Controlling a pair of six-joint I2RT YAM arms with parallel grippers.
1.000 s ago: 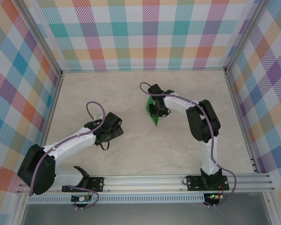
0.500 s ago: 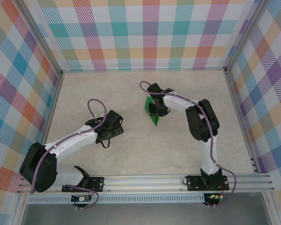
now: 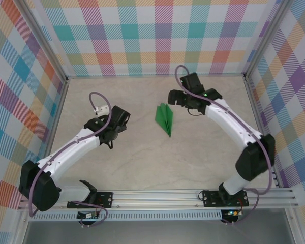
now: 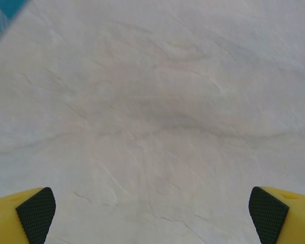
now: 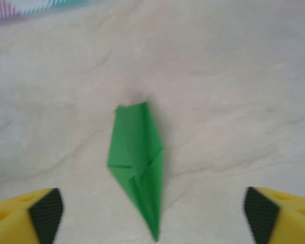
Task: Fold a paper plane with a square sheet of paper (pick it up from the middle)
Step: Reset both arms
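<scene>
Lying flat on the table (image 3: 142, 162), the paper plane (image 3: 164, 118) is sitting free just beside the right gripper (image 3: 172, 97), toward the arms' bases; its jaws are gaping wide, holding nothing. The left gripper (image 4: 152, 208) is hovering wide open, empty, well apart.

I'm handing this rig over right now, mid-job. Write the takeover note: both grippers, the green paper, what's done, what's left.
Left gripper: open, empty, over bare table.
Right gripper: open, empty, apart from the paper.
Paper plane: lies free mid-table between the two arms, folded into a narrow pointed dart; neither gripper touches it.
Done: the folding looks complete.
Left: probably only a check of the creases, then bring both arms home.
</scene>
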